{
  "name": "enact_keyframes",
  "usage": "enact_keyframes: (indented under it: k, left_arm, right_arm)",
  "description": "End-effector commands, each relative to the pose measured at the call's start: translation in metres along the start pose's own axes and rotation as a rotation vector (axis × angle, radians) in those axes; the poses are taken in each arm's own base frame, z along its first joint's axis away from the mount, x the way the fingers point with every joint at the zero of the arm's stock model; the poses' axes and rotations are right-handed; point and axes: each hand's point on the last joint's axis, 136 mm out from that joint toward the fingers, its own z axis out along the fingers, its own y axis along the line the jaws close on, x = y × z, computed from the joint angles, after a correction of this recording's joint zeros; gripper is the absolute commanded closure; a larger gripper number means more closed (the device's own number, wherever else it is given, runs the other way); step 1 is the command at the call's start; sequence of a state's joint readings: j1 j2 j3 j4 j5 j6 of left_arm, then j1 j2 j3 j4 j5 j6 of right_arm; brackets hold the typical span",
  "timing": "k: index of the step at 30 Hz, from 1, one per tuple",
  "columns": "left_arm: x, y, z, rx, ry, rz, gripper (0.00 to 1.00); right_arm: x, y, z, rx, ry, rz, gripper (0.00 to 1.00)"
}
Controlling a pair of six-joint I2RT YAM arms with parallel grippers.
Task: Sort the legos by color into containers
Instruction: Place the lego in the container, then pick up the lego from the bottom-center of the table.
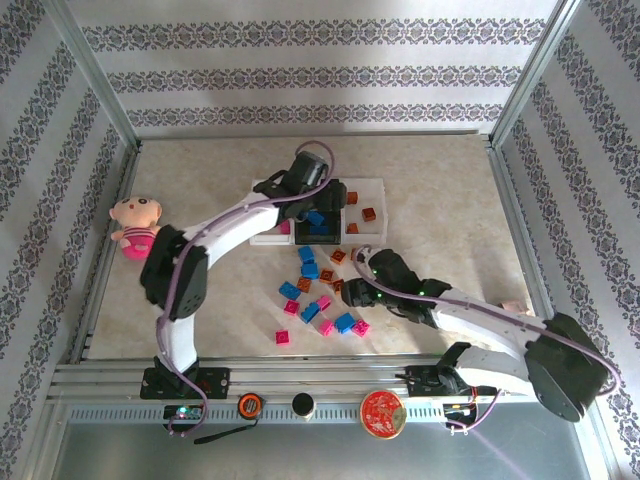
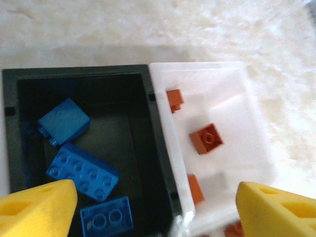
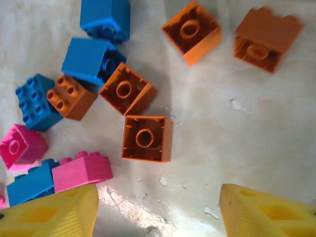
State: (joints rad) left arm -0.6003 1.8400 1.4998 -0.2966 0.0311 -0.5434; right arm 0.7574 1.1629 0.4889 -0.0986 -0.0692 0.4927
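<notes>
My left gripper [image 2: 155,215], jaws apart and empty, hangs over the black tray [image 2: 74,70] of blue legos [image 2: 83,173]; my right gripper [image 3: 157,212], jaws likewise apart, hangs over orange legos [image 3: 146,138] crowded on the table [image 3: 261,138]; closing there risks catching a neighbour too.

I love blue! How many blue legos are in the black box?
3 in the black tray: one blue lego tipped at the far left, one flat in the middle, one at the near edge. The yellow fingers may hide more.
</notes>
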Motion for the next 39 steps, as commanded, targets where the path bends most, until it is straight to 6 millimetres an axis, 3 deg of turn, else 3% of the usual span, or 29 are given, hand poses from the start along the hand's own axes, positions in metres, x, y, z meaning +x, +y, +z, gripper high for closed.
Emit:
enact_keyframes:
  k: [1, 5, 11, 17, 22, 25, 32, 39]
  left_arm:
    - [-0.022, -0.014, -0.049, 0.113, -0.126, -0.051, 0.12]
    - [0.001, 0.004, -0.082, 0.122, -0.163, -0.067, 0.11]
    - [0.047, 0.040, -0.109, 0.103, -0.190, -0.099, 0.06]
    - [0.089, 0.065, -0.116, 0.080, -0.147, -0.144, 0.05]
    - [0.109, 0.076, -0.121, 0.077, -0.136, -0.166, 0.03]
    - [0.116, 0.080, -0.124, 0.074, -0.128, -0.168, 0.03]
    - [0.131, 0.091, -0.129, 0.045, -0.106, -0.165, 0.00]
    - [0.144, 0.100, -0.129, 0.027, -0.086, -0.157, 0.00]
  right_arm:
    - [-0.019, 0.021, 0.007, -0.035, -0.036, -0.033, 0.34]
    - [-0.016, 0.023, 0.022, -0.015, 0.003, -0.052, 0.35]
    - [-0.016, 0.017, 0.039, 0.041, 0.040, -0.079, 0.40]
    - [-0.011, 0.006, 0.051, 0.110, 0.084, -0.093, 0.44]
    - [-0.010, 0.003, 0.063, 0.138, 0.107, -0.110, 0.45]
    - [-0.011, 0.002, 0.068, 0.146, 0.113, -0.111, 0.51]
    - [-0.008, -0.004, 0.055, 0.143, 0.084, -0.089, 0.65]
    - [-0.022, -0.016, 0.011, 0.126, -0.006, -0.030, 0.68]
